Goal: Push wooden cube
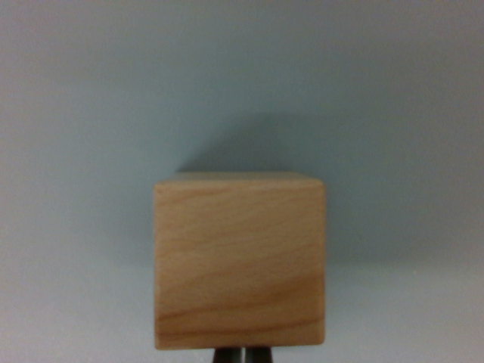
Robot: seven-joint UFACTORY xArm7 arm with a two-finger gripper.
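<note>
Filling the lower centre of the frame, the cube sits on a pale surface. Only two dark tips of my gripper peek out beneath it, cut off; I cannot tell whether it is parted or clenched.

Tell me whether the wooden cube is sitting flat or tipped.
Flat, as far as the wrist view shows: the wooden cube has level top and bottom edges and vertical sides. Its underside contact is hidden.

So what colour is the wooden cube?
Light tan with darker brown grain streaks, seen in the wrist view: wooden cube.
</note>
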